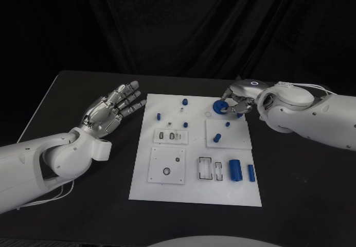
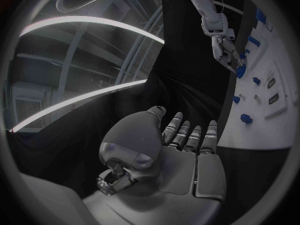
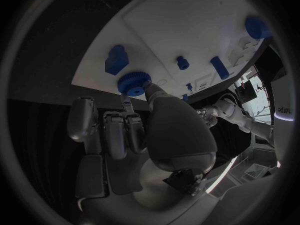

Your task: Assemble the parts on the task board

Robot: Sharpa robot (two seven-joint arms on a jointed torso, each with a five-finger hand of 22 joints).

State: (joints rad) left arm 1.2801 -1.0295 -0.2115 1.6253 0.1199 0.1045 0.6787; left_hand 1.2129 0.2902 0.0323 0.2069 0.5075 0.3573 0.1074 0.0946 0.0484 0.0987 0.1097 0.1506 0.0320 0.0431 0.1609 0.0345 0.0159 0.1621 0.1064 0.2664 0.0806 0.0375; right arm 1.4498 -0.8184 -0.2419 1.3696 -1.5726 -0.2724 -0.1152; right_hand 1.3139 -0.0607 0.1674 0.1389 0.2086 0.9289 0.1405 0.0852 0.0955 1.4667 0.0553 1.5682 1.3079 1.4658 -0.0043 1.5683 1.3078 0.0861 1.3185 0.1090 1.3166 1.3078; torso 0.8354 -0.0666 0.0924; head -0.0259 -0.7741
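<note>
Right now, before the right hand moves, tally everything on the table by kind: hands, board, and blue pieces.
2 hands: left hand, right hand
1 task board
1 blue gear, held by the right hand
8 other blue parts
Total: 12
</note>
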